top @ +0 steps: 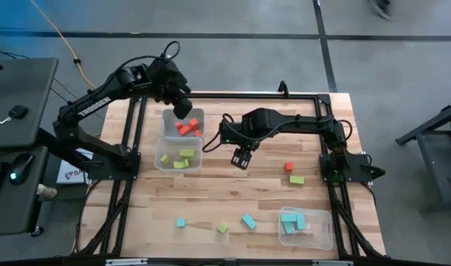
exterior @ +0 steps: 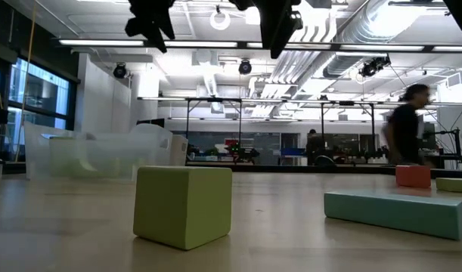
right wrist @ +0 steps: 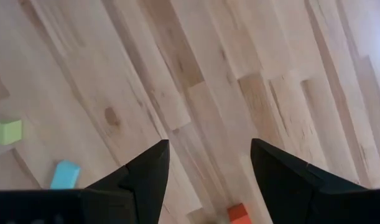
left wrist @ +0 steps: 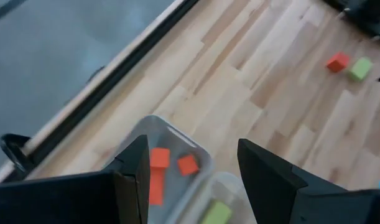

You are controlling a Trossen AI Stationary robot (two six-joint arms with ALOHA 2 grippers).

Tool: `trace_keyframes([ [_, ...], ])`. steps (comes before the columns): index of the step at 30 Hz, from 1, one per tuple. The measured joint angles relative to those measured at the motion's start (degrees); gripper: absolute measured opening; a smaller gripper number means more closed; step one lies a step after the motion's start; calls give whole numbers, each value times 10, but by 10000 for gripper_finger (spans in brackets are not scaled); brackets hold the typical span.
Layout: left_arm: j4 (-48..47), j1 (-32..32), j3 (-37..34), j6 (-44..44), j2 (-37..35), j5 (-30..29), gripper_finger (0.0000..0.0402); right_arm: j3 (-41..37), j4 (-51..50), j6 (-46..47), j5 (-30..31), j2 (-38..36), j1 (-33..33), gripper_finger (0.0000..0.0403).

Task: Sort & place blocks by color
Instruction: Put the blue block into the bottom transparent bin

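Green block [exterior: 184,205] (foreground), teal bar [exterior: 404,214], tubs [exterior: 102,155]

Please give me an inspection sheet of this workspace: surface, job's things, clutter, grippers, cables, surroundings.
Surface: wooden table, black frame.
Job's things: red blocks, green blocks and teal blocks in three clear tubs; loose red block, green blocks, teal blocks.
Clutter: nothing seen.
Grippers: left gripper open above the red tub; right gripper open over bare wood.
Cables: yellow cable on the floor.
Surroundings: person in the background.
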Motion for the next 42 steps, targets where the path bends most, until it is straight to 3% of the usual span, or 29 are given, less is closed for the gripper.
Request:
trace_keyframes([
  [6,-30,-40,0,-33,-22,0,168,0,21,1,-1,0,12,237],
  [21,-63,-114,0,-7,-70,0,168,0,26,253,-23,7,100,240],
  [33,-63,-128,0,19,-79,2,168,0,39,367,-67,92,183,240],
  [42,-63,-128,0,23,-79,2,168,0,41,386,-94,135,212,240],
])
